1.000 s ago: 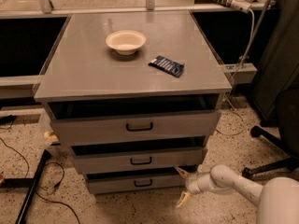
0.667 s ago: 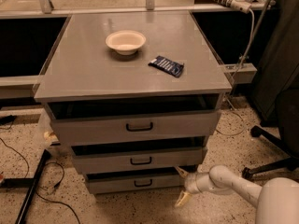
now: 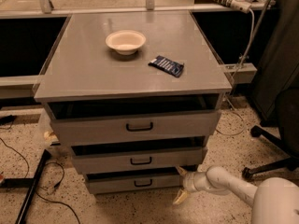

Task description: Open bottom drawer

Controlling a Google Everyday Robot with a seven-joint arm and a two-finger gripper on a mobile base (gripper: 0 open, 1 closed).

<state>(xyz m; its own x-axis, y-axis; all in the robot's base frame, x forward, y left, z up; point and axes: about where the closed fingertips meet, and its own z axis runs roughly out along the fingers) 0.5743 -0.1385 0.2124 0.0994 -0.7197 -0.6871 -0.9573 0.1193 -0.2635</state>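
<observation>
The bottom drawer point(image 3: 117, 183) is the narrowest grey front, lowest in the grey cabinet, with a small black loop handle point(image 3: 143, 183) at its centre. It stands slightly pulled out, as do the two drawers above it. My gripper point(image 3: 181, 185) is low at the cabinet's right front corner, just right of the bottom drawer's front. Its two cream fingers point(image 3: 180, 197) are spread apart, one up and one down, with nothing between them. The white arm point(image 3: 233, 185) reaches in from the lower right.
A cream bowl point(image 3: 125, 41) and a dark blue packet point(image 3: 167, 66) lie on the cabinet top point(image 3: 93, 73). An office chair base point(image 3: 273, 146) stands at the right. Black cables point(image 3: 28, 171) and a black bar run over the speckled floor at the left.
</observation>
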